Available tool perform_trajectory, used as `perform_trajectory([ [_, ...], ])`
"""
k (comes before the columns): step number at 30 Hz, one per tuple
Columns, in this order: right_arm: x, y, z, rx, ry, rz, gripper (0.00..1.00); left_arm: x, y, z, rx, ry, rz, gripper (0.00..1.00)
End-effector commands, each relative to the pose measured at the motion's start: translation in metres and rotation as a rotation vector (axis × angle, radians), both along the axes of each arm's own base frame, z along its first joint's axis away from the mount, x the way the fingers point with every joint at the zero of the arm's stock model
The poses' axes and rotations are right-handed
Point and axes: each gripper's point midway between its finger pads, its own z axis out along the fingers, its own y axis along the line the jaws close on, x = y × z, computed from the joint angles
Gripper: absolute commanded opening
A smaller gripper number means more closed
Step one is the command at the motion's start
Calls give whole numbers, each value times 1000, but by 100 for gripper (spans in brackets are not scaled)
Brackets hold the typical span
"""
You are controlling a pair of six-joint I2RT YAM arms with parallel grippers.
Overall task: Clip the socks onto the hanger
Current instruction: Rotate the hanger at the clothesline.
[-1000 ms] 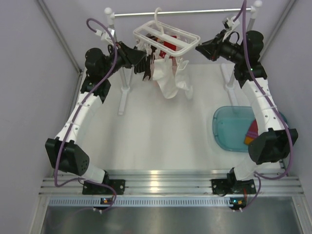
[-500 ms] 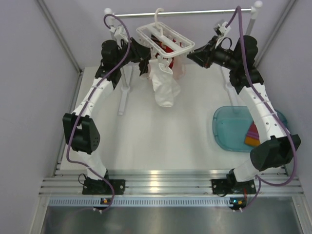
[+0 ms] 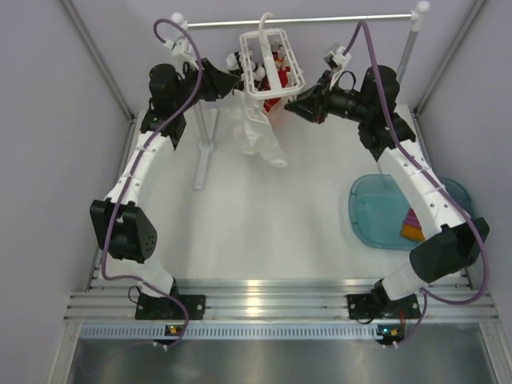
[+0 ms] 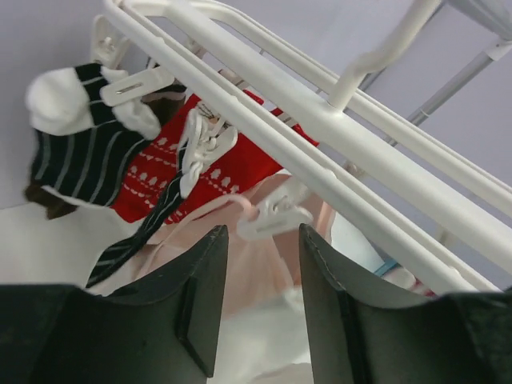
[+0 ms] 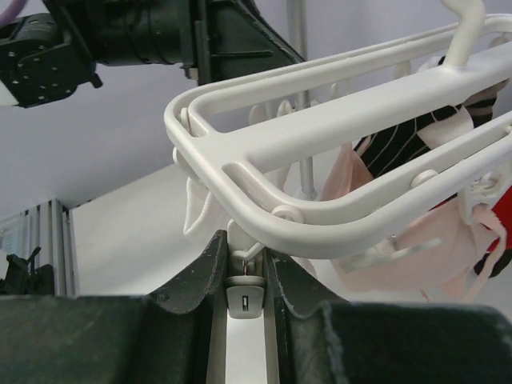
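The hanger (image 5: 320, 132) is hanging from the rail (image 3: 320, 19), with a red sock (image 4: 240, 176) and a striped sock (image 4: 80, 156) dangling beneath it. The right tool (image 5: 246, 250) is clenching a clip (image 5: 243, 278) under the hanger's corner; the left tool (image 4: 262, 240) is hovering released just below the hanger. Tugging that clip is likely risking swinging the hanger and shaking socks loose.

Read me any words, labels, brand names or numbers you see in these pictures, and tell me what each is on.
None can be read.
The red sock has a white knitted pattern, not letters.
The hanger, the clip pinched in the right hand and the blue tray show no lettering.
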Motion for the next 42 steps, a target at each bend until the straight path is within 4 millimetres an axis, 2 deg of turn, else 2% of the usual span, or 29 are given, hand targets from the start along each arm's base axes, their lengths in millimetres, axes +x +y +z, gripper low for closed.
perform_trajectory([
  [1,-7,7,27,40,-64,13,0,-50,31,62,17,-163,45,47],
  [4,-10,15,27,45,-65,27,0,-86,37,66,19,-158,22,48],
  [6,-12,24,27,51,-63,43,0,-107,31,61,17,-151,-46,47],
  [7,-12,27,27,57,-50,48,0,-125,31,74,8,-186,-62,47],
  [10,-13,40,27,63,-42,64,0,-149,23,74,-27,-166,-143,44],
  [13,-17,49,26,57,-52,56,0,-158,17,71,-71,-109,-176,40],
  [18,-19,49,22,36,-74,5,0,-164,-1,62,-76,-63,-206,37],
  [21,-19,48,19,12,-106,-15,0,-171,-29,59,-31,-76,-234,37],
  [24,-19,47,15,-11,-121,-31,0,-168,-43,52,-12,-47,-226,37],
  [31,-23,50,9,-38,-138,-33,0,-149,-59,46,15,-36,-173,39],
  [42,-29,53,3,-65,-163,-23,0,-137,-72,43,29,-39,-163,38],
])
